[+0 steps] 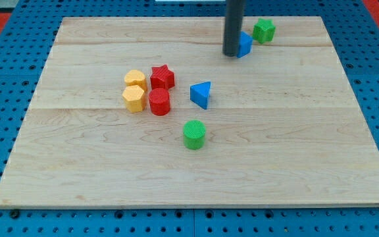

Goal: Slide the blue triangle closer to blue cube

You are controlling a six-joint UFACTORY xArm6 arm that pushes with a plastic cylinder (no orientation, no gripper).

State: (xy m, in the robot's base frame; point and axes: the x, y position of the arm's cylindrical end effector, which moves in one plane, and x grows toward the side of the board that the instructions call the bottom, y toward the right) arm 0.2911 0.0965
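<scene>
The blue triangle [201, 94] lies near the middle of the wooden board [196, 178]. The blue cube [245, 44] sits near the view's top, right of centre, partly hidden by my rod. My tip [231, 53] rests at the blue cube's left side, touching or nearly touching it. The tip is well above and to the right of the blue triangle.
A green star-like block [264, 30] sits just right of the blue cube. A red star [162, 77], a red cylinder [159, 102] and two yellow blocks [135, 79] [133, 99] cluster left of the triangle. A green cylinder [194, 134] lies below it.
</scene>
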